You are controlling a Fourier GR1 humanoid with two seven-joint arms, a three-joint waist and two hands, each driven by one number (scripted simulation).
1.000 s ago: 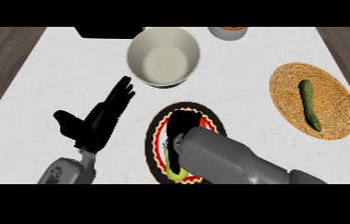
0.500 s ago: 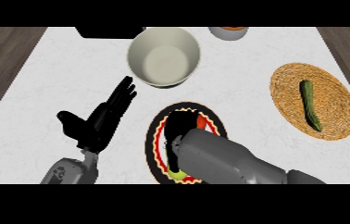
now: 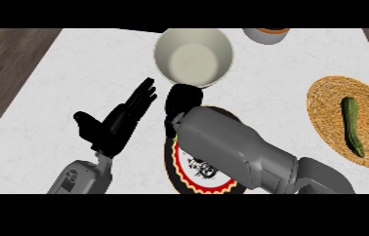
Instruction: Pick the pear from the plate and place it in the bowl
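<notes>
Only a small sliver of the pear shows in your head view now, just under the right hand; half a second back a yellow-green sliver sat at the plate's lower edge under the right forearm, and that spot now shows only the plate's [image 3: 189,174] patterned rim. Since then the right hand [image 3: 184,99] has travelled up the frame, off the plate and toward the bowl [image 3: 194,57], and sits just below the bowl's lower rim. You can read that as the pear lifted and carried, but the hand hides most of it, so treat it as likely, not confirmed. Whether those fingers are curled or what they hold cannot be told. Your left hand [image 3: 119,123] rests open at centre left, fingers up, touching nothing. At the right edge lies a woven mat [image 3: 328,110] with a green vegetable [image 3: 353,125].
</notes>
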